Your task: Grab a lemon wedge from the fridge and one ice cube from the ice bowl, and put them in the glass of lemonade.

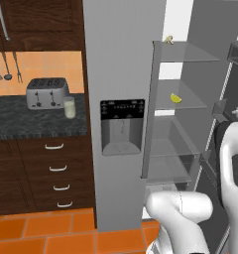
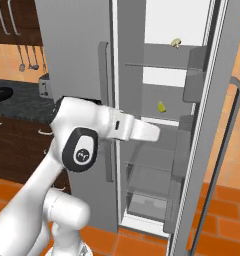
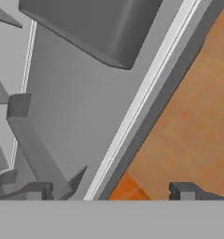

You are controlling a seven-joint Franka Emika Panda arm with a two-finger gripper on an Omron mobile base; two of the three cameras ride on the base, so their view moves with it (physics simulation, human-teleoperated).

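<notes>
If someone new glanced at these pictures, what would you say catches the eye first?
The fridge stands with its right door swung open, and a bright lemon wedge sits on a middle shelf, below a small tan item on the top shelf. The white arm reaches toward the opening.

Both base views face the open fridge (image 1: 121,74).

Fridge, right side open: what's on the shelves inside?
In the fridge, a lemon wedge on the middle shelf, a small tan item on the top shelf. The arm leaves the lower shelves' right part in view.
</notes>
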